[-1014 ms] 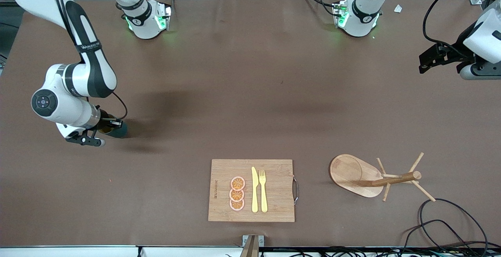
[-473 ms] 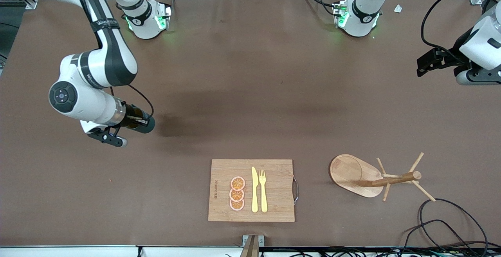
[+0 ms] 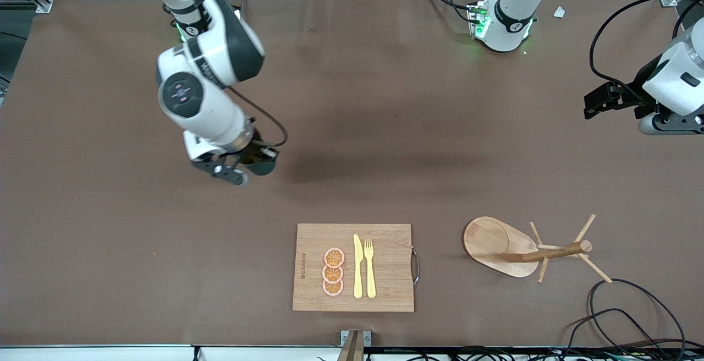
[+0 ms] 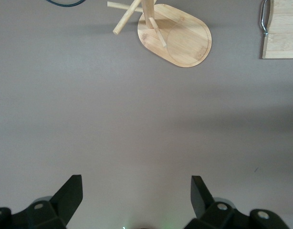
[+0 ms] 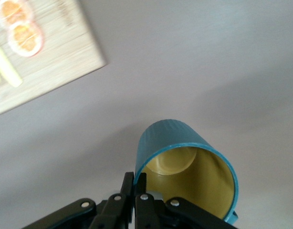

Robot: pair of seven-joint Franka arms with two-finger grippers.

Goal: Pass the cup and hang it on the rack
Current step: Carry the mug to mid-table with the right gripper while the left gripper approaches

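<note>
Right gripper [image 3: 254, 164] is clamping the cup [image 5: 184, 164] by its rim, holding it in the air over bare worktop [image 3: 352, 130] toward the right arm's end, cup mouth facing the wrist camera. Left gripper [image 4: 136, 202] is hanging released, fingers [image 4: 70, 193] spread wide, over bare worktop toward the left arm's end. The rack [image 3: 528, 246] is standing near the front edge, toward the left arm's end. The cutting board [image 3: 308, 267] is lying mid front edge, carrying orange slices [image 3: 333, 272], a knife [image 3: 358, 266] and a fork [image 3: 369, 267].
</note>
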